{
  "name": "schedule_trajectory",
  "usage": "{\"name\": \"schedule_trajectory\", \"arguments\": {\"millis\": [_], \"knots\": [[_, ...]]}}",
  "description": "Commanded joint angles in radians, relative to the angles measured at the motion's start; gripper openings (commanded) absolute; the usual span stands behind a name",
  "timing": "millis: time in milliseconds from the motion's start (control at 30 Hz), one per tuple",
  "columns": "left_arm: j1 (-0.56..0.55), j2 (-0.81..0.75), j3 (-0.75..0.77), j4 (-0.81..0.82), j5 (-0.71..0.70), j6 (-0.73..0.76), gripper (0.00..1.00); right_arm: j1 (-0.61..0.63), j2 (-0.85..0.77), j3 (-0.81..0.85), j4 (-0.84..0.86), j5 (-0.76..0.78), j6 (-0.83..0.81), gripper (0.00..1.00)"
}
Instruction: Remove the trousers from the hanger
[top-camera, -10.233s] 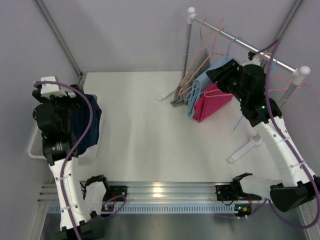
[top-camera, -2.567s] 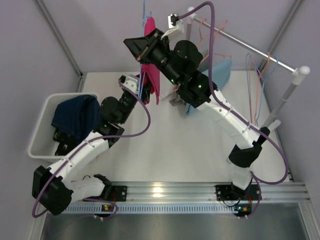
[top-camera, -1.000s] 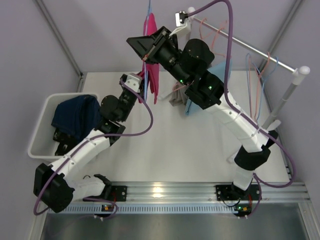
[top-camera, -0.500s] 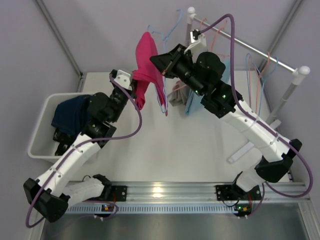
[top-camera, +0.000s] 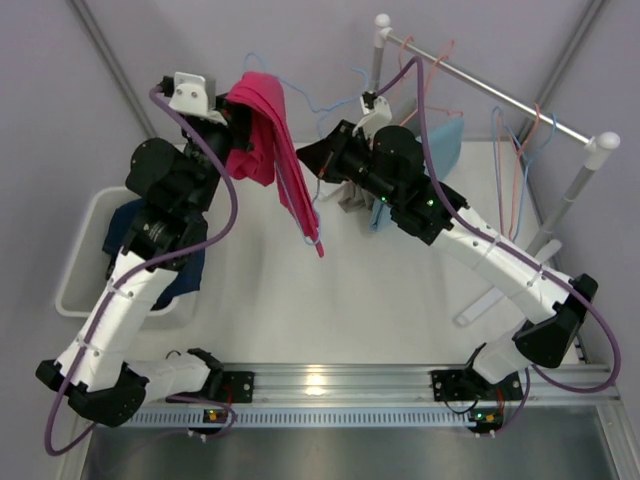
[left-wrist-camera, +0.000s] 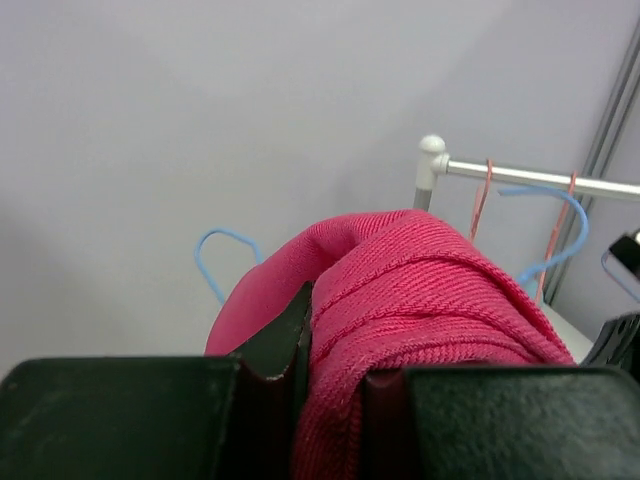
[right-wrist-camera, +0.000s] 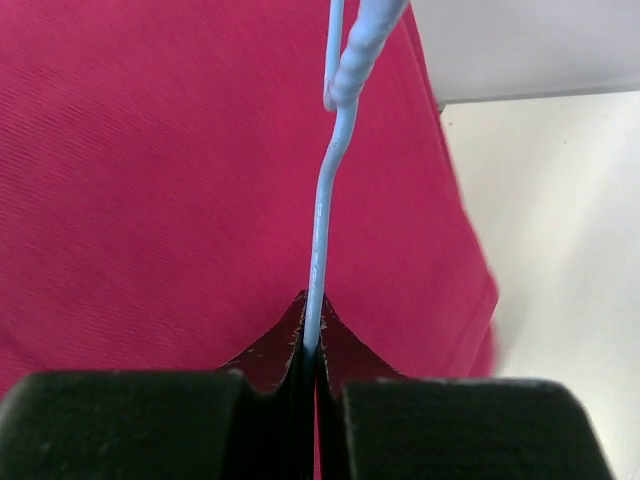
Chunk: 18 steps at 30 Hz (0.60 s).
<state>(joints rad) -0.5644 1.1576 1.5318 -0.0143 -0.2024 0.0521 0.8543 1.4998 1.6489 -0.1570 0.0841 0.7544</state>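
Half a second on, left tool (left-wrist-camera: 305, 305) has dragged magenta trousers (top-camera: 262, 125) leftward.

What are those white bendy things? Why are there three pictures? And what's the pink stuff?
Those are two robot arms, a left arm and a right arm, bolted to a table. The big picture looks down from above. The other two come from little cameras on each wrist, so you see that arm's pinching tool up close. The left tool is shut on the pink trousers and holds them up in the air. The right tool is shut on a thin blue hanger. On the table stand a white bin with navy trousers inside, and a clothes rack with spare hangers.
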Motion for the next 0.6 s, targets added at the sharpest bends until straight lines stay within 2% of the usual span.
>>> {"name": "schedule_trajectory", "arguments": {"millis": [0,133,300,467,567], "knots": [[0.001,-0.004,0.166,0.171,-0.069,-0.011,0.00,-0.005,0.003,-0.011,0.070,-0.049,0.010,0.00],[0.003,0.002,0.244,0.234,-0.155,0.104,0.00,0.025,0.013,-0.031,0.088,-0.067,-0.018,0.00],[0.044,-0.007,0.344,0.255,-0.189,0.210,0.00,0.054,0.033,-0.040,0.086,-0.078,-0.026,0.00],[0.162,-0.056,0.378,0.254,-0.218,0.230,0.00,0.077,0.045,-0.021,0.093,-0.122,-0.032,0.00],[0.289,-0.128,0.312,0.249,-0.245,0.230,0.00,0.095,0.053,0.003,0.100,-0.145,-0.038,0.00]]}}
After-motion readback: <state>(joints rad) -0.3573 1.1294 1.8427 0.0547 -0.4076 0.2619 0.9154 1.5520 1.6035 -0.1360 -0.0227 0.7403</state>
